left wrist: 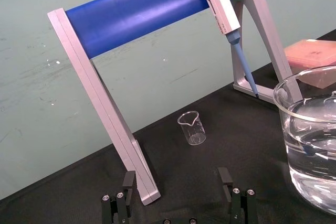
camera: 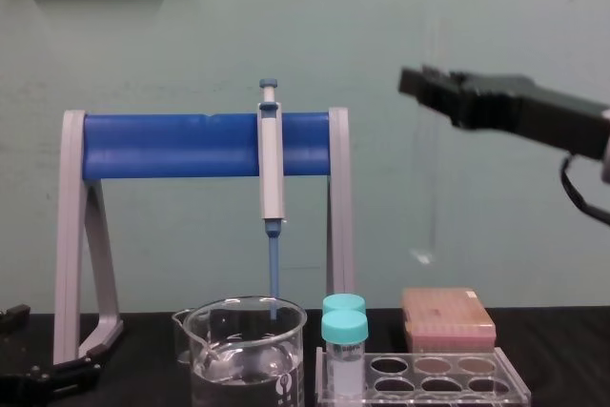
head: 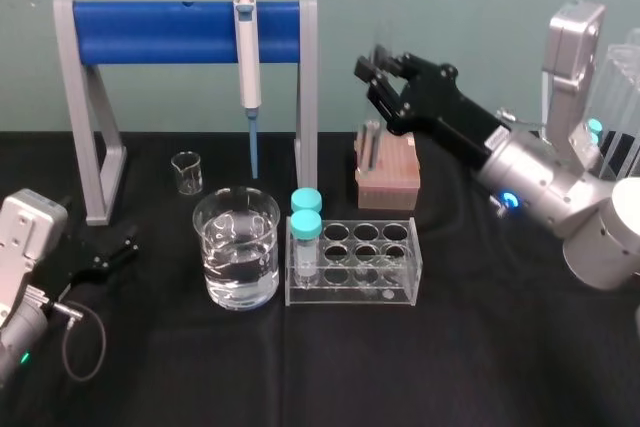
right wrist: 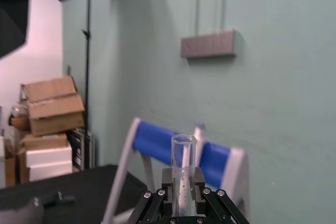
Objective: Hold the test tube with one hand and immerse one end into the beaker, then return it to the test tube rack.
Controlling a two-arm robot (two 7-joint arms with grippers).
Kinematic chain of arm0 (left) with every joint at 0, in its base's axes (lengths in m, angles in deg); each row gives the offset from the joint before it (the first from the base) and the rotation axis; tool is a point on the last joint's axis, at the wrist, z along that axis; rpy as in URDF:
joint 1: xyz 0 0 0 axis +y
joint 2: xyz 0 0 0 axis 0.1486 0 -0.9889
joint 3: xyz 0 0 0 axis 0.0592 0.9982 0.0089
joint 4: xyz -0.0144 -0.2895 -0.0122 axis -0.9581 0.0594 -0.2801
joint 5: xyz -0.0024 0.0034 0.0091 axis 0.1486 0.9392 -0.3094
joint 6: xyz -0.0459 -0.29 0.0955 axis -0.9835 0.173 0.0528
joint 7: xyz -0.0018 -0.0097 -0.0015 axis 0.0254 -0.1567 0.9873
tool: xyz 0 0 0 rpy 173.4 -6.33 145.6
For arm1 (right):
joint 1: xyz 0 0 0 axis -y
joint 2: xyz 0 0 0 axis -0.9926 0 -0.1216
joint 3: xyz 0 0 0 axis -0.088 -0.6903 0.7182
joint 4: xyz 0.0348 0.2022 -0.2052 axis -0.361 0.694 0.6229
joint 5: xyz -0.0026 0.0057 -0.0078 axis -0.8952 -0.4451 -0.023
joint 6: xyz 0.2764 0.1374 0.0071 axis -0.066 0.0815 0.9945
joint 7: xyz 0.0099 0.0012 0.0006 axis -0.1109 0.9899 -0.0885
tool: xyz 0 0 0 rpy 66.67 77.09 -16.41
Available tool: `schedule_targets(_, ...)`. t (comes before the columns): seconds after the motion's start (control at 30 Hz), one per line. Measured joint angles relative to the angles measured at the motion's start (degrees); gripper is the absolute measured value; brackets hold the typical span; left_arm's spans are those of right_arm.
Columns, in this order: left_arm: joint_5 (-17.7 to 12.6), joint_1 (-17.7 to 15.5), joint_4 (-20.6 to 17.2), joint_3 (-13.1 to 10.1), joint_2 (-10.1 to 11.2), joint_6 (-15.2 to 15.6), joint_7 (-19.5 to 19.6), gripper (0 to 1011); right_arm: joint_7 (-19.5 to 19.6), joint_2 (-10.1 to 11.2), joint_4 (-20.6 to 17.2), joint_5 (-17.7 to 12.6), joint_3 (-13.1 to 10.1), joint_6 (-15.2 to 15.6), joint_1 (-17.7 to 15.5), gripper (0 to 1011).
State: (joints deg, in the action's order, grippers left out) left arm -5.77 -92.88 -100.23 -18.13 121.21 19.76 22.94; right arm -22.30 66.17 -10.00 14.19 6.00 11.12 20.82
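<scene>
My right gripper (head: 372, 69) is raised high over the table, behind the test tube rack (head: 400, 292), and it is shut on the test tube (head: 371, 147). In the chest view the clear tube (camera: 431, 178) hangs upright below the gripper (camera: 412, 81), its round end well above the pink box. The right wrist view has the tube's open end (right wrist: 184, 141) standing up between the fingers (right wrist: 168, 182). The beaker (head: 212, 237), part full of water, stands left of the rack. My left gripper (head: 105, 252) rests open on the table at the far left.
A grey stand with a blue bar (head: 160, 32) holds a hanging pipette (head: 246, 47) behind the beaker. A small glass beaker (head: 187, 172) sits under it. Two teal-capped tubes (head: 305, 217) fill the rack's left holes. A pink box (head: 388, 172) lies behind the rack.
</scene>
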Motion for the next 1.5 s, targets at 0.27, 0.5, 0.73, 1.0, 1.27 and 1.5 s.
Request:
schedule_targets(0.27, 0.00, 0.00, 0.00, 0.00, 0.00, 0.00, 0.00, 1000, 1.87, 0.26, 0.25, 1.09, -0.37, 2.57, -2.85, 225)
schedule_targets(0.5, 0.00, 0.00, 0.00, 0.00, 0.00, 0.00, 0.00, 1000, 2.23, -0.09, 0.80, 1.53, -0.56, 3.98, -4.31, 225)
schedule_targets(0.73, 0.00, 0.00, 0.00, 0.00, 0.00, 0.00, 0.00, 1000, 1.73, -0.91, 1.29, 1.42, -0.60, 4.35, -4.62, 225)
schedule_targets(1.0, 0.00, 0.00, 0.00, 0.00, 0.00, 0.00, 0.00, 1000, 0.77, -1.29, 1.69, 1.24, -0.23, 4.66, -4.51, 225)
schedule_targets(1.27, 0.00, 0.00, 0.00, 0.00, 0.00, 0.00, 0.00, 1000, 0.60, -1.29, 1.82, 1.10, -0.06, 5.07, -4.57, 225)
schedule_targets(1.5, 0.00, 0.00, 0.00, 0.00, 0.00, 0.00, 0.00, 1000, 0.31, -1.25, 1.86, 0.79, 0.09, 5.46, -4.78, 224)
